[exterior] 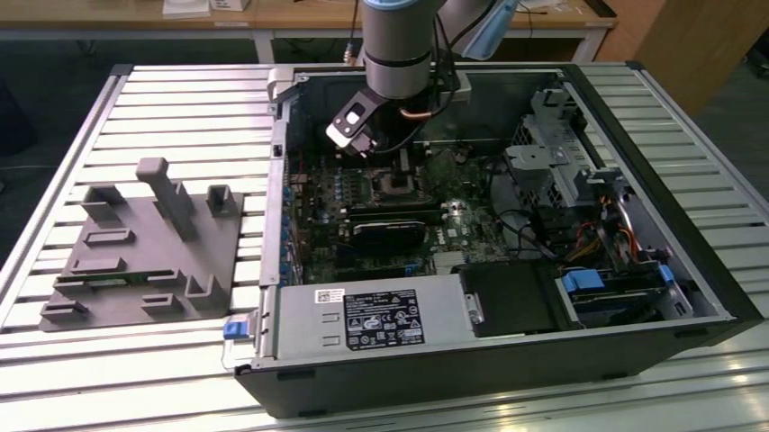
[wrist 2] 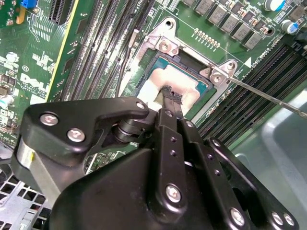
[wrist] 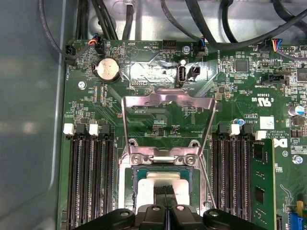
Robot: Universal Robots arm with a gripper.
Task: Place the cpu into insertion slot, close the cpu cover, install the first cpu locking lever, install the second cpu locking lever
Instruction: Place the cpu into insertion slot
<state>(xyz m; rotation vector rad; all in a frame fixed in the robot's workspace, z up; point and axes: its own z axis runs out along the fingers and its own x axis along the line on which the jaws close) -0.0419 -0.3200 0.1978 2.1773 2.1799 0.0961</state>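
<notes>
We see the cpu (wrist 2: 189, 86) lying flat in the insertion slot (wrist 2: 165, 45), near the middle of the green motherboard (wrist: 230, 81) and between 2 banks of long black memory slots (wrist: 91, 172). Its top is a dull silver-grey square with a narrow teal border round it. The cpu cover (wrist: 168, 95), a thin silvery frame with a big window, is swung open from 1 edge of the slot, and a thin wire lever (wrist 2: 268, 96) juts from a corner. The gripper (wrist 2: 171, 94) points down at the chip, its 2 black fingers pressed together with nothing between them; whether the tips touch the metal we cannot tell.
</notes>
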